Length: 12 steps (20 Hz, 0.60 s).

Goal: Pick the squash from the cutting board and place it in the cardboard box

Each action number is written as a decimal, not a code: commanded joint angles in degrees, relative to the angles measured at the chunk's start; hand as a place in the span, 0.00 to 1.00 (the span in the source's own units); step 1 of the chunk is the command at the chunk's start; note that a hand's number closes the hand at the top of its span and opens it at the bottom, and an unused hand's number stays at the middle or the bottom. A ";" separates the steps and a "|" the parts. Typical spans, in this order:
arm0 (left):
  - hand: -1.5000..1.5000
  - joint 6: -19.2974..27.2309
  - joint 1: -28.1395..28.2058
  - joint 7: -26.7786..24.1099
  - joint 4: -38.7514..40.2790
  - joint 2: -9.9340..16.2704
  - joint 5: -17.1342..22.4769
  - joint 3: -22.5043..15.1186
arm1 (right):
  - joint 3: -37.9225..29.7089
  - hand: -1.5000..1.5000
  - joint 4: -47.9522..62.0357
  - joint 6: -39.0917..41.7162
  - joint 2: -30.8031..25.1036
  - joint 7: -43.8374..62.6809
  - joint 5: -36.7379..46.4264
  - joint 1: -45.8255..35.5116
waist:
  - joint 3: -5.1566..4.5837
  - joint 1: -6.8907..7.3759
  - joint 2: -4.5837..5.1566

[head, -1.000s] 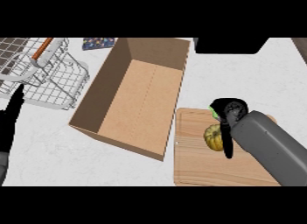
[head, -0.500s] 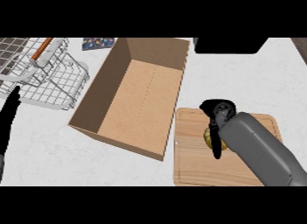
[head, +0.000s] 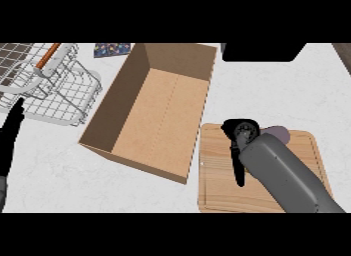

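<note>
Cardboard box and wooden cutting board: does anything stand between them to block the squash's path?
Nothing visible does. The open brown cardboard box lies directly left of the wooden cutting board, only its near wall to clear. The black right hand covers the squash.

One camera looks steeply down from the robot's head. The cardboard box (head: pixel 159 112) sits mid-frame, and the forearms enter from the lower edge. No second view overlaps it.

Right black hand (head: pixel 239 134) has shifted leftward and lower over the wooden cutting board (head: pixel 221 192), now covering the yellow-green squash, visible beside its fingers a second ago and now hidden beneath it.
</note>
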 commanded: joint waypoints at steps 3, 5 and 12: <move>0.50 0.88 0.34 -3.30 2.40 -1.90 -1.95 -0.07 | 0.92 0.00 2.60 2.29 2.59 8.15 2.82 1.84 | -0.01 -0.21 0.11; 0.50 0.66 1.00 -0.90 0.30 -2.56 -1.60 -0.30 | 0.60 0.00 2.13 1.70 -0.20 5.97 4.01 4.54 | 0.01 -0.32 0.01; 0.50 -2.00 -0.83 0.96 0.02 -1.13 -1.68 1.13 | 6.54 1.00 3.25 -6.06 -1.48 -5.35 16.71 3.68 | 0.06 0.19 0.19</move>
